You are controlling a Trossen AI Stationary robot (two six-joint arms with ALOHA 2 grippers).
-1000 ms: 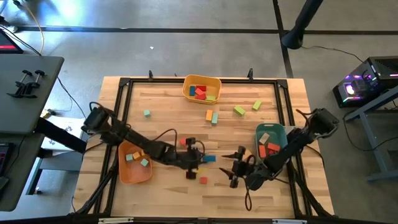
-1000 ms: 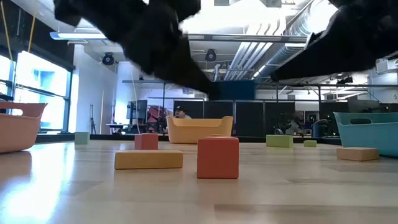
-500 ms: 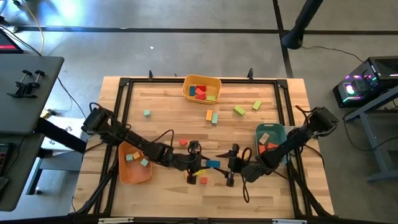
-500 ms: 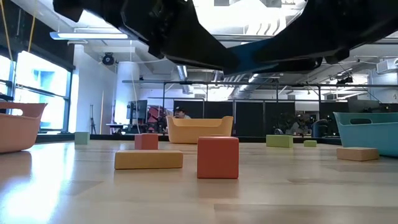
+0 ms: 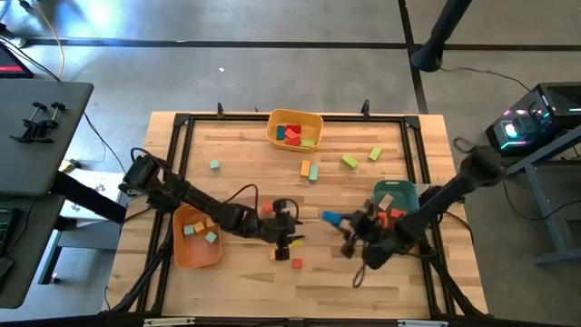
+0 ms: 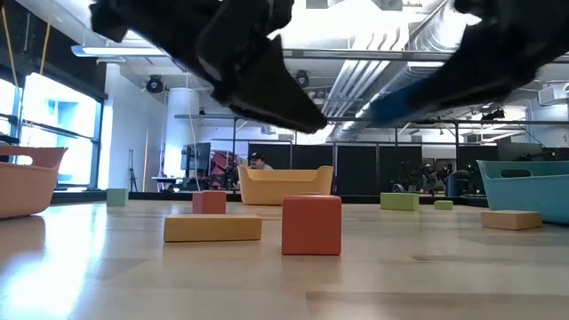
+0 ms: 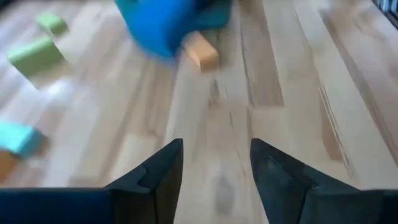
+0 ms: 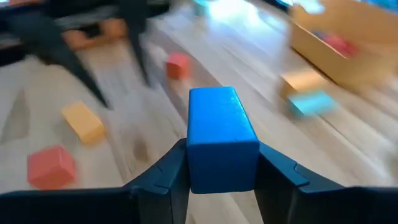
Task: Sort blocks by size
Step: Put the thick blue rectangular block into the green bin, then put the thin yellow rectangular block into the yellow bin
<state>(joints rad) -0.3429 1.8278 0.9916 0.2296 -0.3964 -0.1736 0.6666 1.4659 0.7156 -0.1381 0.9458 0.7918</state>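
Pale wood planks make up the tabletop, with blocks scattered across it and three bins at its edges. Lifted off the wood, the blue block sits clamped between the fingers of the right claw, near the teal bin. My judgement: keep that grip steady and carry the block level over the bin rim before letting go. Nearby, the left claw hovers empty with its fingers parted over bare wood beside a yellow block and a red block.

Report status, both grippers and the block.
Right gripper shut on blue block, lifted. Left gripper open, empty, above the table. Nothing in the way.
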